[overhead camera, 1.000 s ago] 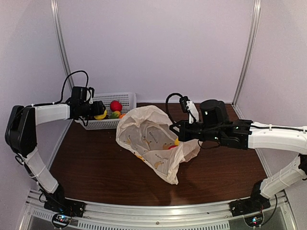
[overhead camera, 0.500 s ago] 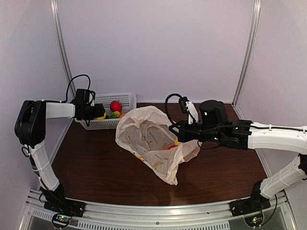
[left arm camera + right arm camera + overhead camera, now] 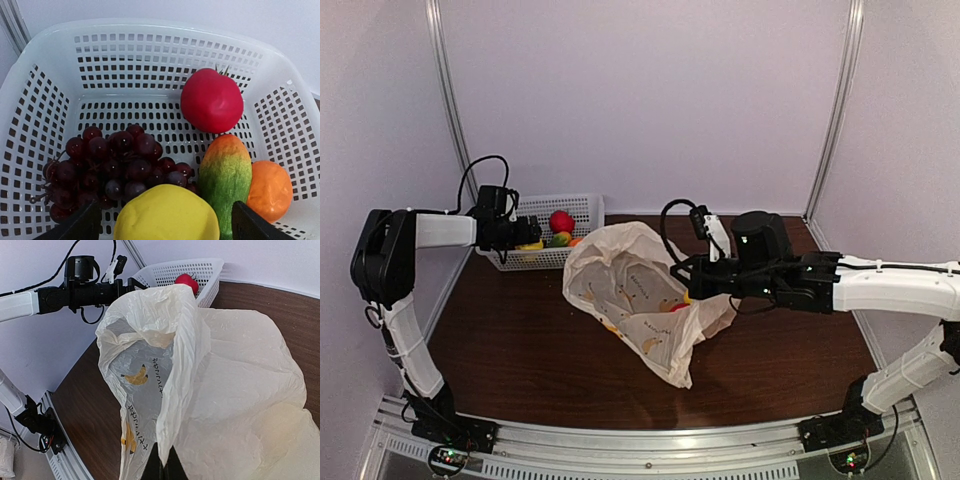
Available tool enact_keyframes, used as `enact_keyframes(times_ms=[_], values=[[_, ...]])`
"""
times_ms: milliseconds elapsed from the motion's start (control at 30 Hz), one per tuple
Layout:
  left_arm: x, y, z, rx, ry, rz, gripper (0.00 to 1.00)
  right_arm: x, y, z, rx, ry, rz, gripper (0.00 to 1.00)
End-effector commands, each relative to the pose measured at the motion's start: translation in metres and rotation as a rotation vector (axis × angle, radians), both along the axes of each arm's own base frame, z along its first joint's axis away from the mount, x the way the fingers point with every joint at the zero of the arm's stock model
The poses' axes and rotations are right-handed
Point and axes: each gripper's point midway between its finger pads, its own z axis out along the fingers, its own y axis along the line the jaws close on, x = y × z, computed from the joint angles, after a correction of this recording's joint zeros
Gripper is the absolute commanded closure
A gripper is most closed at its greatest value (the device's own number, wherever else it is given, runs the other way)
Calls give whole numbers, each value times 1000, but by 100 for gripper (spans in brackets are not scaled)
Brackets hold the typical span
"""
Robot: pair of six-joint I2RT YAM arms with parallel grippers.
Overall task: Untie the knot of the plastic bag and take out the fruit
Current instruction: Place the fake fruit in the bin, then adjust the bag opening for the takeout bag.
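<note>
L fingers (image 3: pixel 82 227) stand apart; yellow fruit (image 3: pixel 167 215) lies between them in basket (image 3: pixel 165 45), not gripped. Only wrist cam shows grapes (image 3: pixel 115 165) beyond them. R fingers (image 3: pixel 150 471) together, clamped on plastic bag (image 3: pixel 235 390) rim.

Thin crinkly translucent plastic bag (image 3: pixel 630 285), perforated plastic basket (image 3: pixel 150 65), smooth matt fruit (image 3: pixel 212 100) — dark glossy wood table (image 3: pixel 520 340)

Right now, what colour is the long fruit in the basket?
The long fruit is green, turning orange at its top; the left wrist view shows it best.
</note>
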Motion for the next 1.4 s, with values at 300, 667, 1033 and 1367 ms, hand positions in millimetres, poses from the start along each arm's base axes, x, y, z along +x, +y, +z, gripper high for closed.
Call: enact_keyframes(times_ms=[300, 667, 1033, 1367], values=[[-24, -6, 75, -56, -165, -72, 8, -1, 2, 10, 28, -21, 0, 100], [-134, -75, 140, -209, -288, -364, 12, -10, 12, 25, 53, -53, 97, 100], [-259, -170, 185, -350, -335, -722, 24, -14, 37, 36, 67, -77, 205, 100], [-264, -202, 152, -258, -264, -696, 24, -34, 55, 46, 104, -85, 344, 100]])
